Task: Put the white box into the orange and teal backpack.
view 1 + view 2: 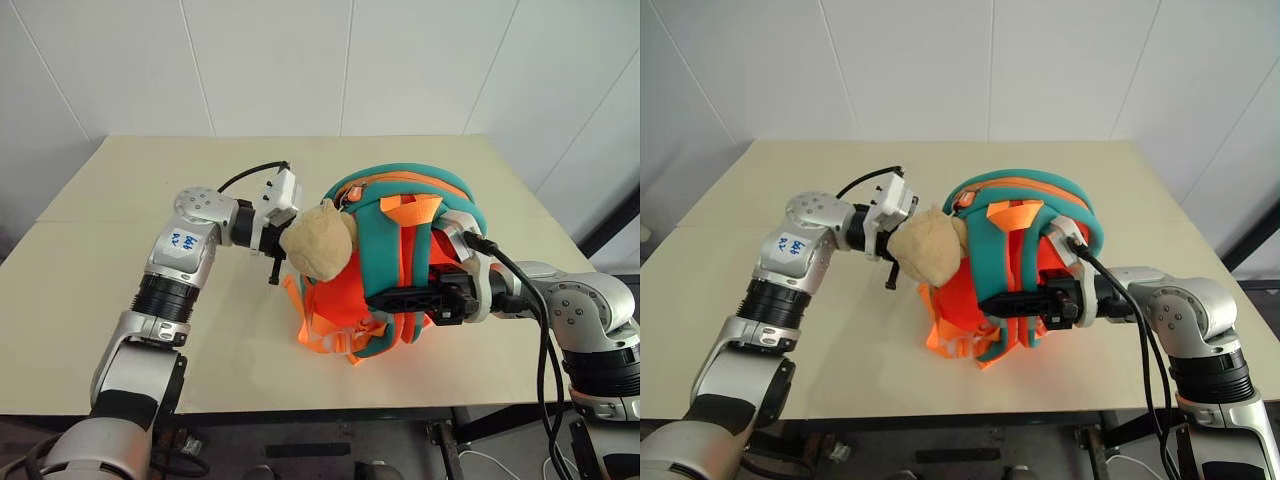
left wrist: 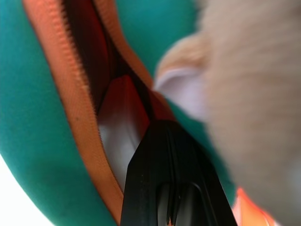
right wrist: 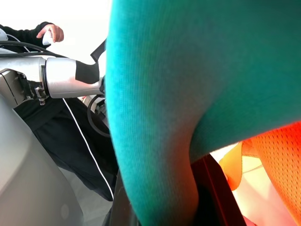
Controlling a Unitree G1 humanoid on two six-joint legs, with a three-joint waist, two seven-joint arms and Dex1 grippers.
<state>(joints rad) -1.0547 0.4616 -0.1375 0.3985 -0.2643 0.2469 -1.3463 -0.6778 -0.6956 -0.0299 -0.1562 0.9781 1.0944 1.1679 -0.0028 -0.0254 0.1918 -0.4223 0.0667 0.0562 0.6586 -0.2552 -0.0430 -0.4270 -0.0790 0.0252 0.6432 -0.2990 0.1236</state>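
Note:
The orange and teal backpack [image 1: 400,250] stands propped up in the middle of the table, its straps toward me. A beige plush toy [image 1: 318,243] hangs at its left side. My right gripper [image 1: 390,298] reaches in from the right and is shut on a teal strap [image 3: 155,94]. My left gripper [image 2: 157,134] is shut, its tips at the backpack's open orange zipper [image 2: 70,94], behind the plush toy. Inside that opening lies a pale flat face [image 2: 117,146] that looks like the white box.
The beige table [image 1: 150,180] stretches wide to the left of and behind the backpack, with white walls beyond it. In the right wrist view a person's hand [image 3: 51,32] and dark sleeve appear past my arm.

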